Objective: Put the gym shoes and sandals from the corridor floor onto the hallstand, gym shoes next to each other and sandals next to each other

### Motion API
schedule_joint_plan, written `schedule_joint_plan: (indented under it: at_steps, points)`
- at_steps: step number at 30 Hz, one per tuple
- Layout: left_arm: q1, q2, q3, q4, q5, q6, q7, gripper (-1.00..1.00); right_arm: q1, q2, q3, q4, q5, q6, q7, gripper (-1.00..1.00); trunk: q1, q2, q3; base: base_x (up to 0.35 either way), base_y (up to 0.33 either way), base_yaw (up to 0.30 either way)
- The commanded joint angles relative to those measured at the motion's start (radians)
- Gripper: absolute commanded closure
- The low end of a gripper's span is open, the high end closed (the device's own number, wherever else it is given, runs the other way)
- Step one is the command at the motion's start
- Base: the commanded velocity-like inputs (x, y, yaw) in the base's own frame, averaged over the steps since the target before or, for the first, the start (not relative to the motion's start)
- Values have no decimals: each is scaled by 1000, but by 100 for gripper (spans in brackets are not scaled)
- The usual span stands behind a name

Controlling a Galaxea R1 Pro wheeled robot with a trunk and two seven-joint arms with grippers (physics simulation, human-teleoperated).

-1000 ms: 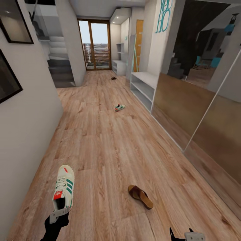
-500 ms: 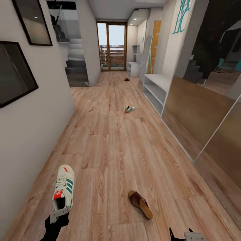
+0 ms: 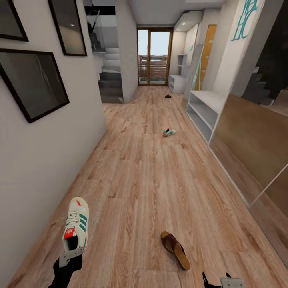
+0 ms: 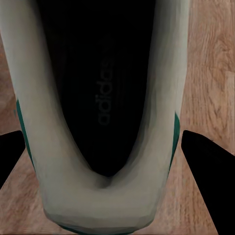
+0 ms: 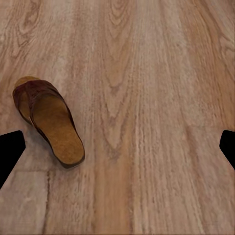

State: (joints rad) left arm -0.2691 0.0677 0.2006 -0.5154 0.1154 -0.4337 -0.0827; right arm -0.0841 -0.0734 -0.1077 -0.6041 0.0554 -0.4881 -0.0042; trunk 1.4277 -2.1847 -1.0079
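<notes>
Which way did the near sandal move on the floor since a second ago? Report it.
Cannot tell. The sandal sits slightly further right in the head view, but wall and bench shifted too, so the camera turned.

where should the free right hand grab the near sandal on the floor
Probably the dark brown strap over the toe end of the near sandal, coming from above. It lies flat, sole down, on the corridor floor, so the strap is the only raised part; the tan insole sits too low to pinch. The right hand looks open and empty.
</notes>
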Motion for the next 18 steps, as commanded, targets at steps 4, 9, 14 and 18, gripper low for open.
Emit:
schedule_joint_plan:
  at_steps: [4,9,14,18]
  points:
    - [-1,0,2,1,10,-2,-9,100,0,0,-3,1,6,-3,0,-100,0,0,1,0,-1,271]
    - [-1,0,3,2,10,-2,-9,100,0,1,-3,1,6,-3,0,-100,0,0,3,93,-18,271]
    - [-1,0,5,3,10,-1,-9,100,0,1,-3,1,6,-3,0,-100,0,0,5,240,-107,271]
    - [-1,0,5,3,10,0,-9,100,0,0,-3,0,6,-3,0,-100,0,0,5,272,-158,163]
